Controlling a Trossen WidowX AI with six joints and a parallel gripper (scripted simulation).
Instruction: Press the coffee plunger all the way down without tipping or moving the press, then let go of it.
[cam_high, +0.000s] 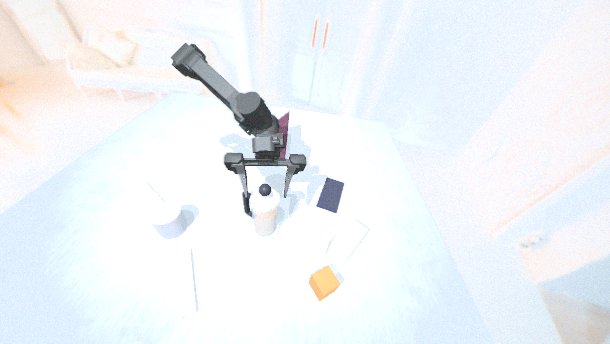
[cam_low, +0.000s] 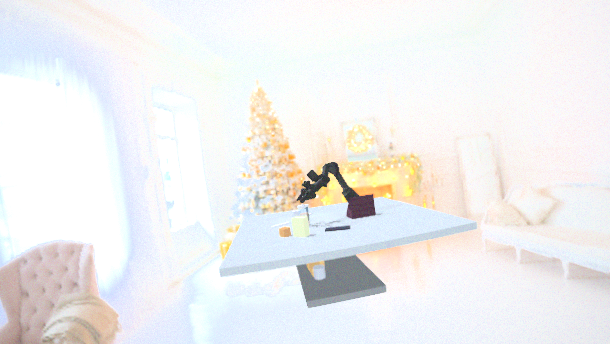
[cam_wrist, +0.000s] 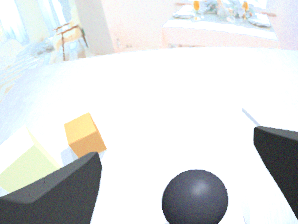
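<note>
Dark, smooth, round plunger knob (cam_high: 264, 189) sitting low on the coffee press (cam_high: 264, 218), near the middle of the white table (cam_high: 100, 280). Press body cylindrical, pale and glassy with a tan-orange tint to the lower wall, upright, a dark handle on its left side in the top view. Matte grey gripper (cam_high: 264, 192) spread wide, released, nothing clasped; slim tapered fingers (cam_high: 244, 186) on either side of the knob, clear of it with a gap on each side. In the wrist view, same knob (cam_wrist: 194, 200) as a glossy slate sphere between two dark wedge-shaped fingers, touching neither.

Boxy, angular arm links (cam_high: 212, 80) slanting down from the far side of the table, rising beside a separate maroon block. Flat navy rectangular slab (cam_high: 330, 195) lying just right of the press. Orange cube (cam_high: 324, 282) nearer the front edge, beside a pale, washed-out box (cam_high: 349, 237), seen as pale yellow in the exterior view. White cylindrical cup (cam_high: 172, 221) to the left of the press, well apart from it. Thin pale strip (cam_high: 194, 280) lying flat toward the front. Table top a smooth slab on a grey pedestal foot (cam_low: 345, 282).
</note>
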